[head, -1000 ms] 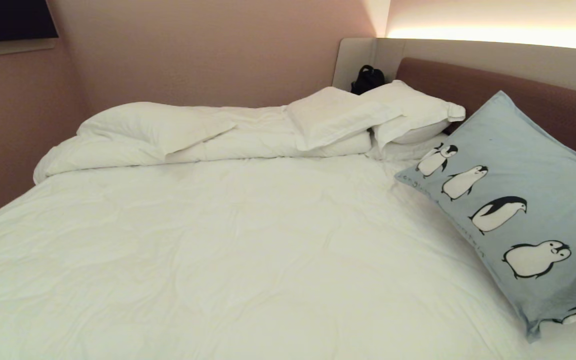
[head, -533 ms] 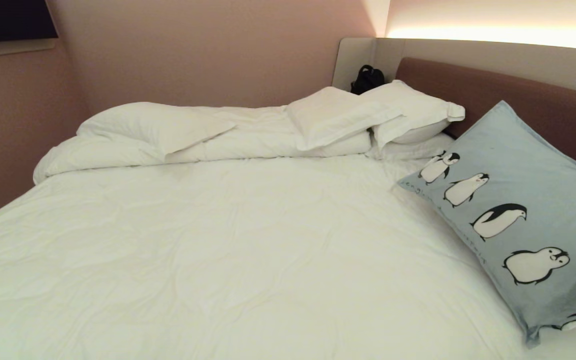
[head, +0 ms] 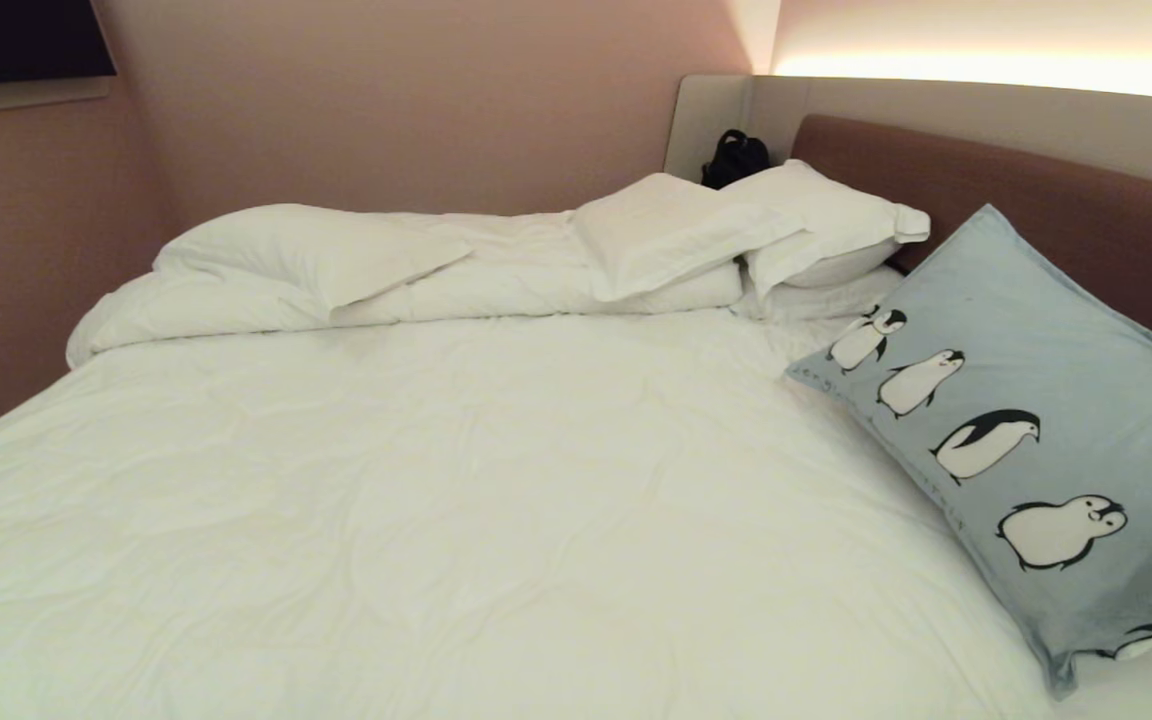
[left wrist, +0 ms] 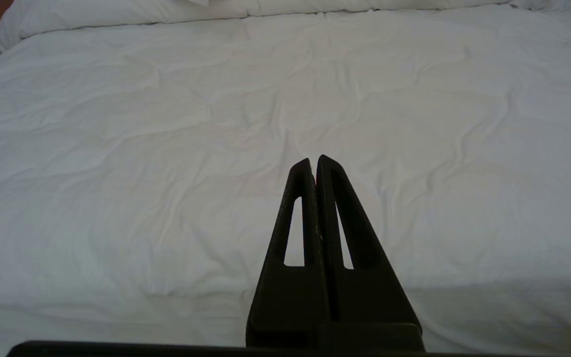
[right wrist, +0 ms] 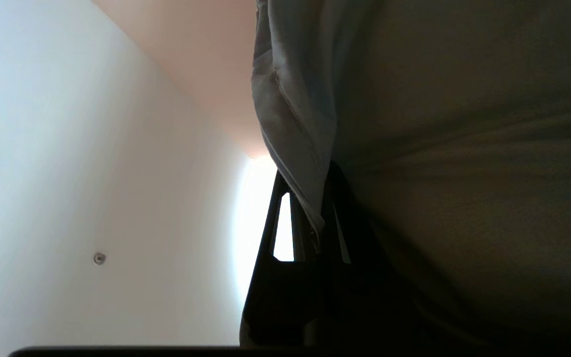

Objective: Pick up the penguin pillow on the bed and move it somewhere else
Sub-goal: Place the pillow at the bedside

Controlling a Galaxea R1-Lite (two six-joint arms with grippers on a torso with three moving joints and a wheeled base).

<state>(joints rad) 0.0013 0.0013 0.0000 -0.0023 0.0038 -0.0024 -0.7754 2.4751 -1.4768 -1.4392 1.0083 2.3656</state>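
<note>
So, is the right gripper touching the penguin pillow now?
Touching. In the right wrist view the right gripper is closed on the flanged edge of the penguin pillow, with the fabric pinched between its fingers.

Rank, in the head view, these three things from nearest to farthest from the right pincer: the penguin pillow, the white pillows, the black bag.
1. The penguin pillow, at the right by the headboard: the right pincer is shut on its edge.
2. The white pillows, farther along the headboard.
3. The black bag, in the far corner behind them.
</note>
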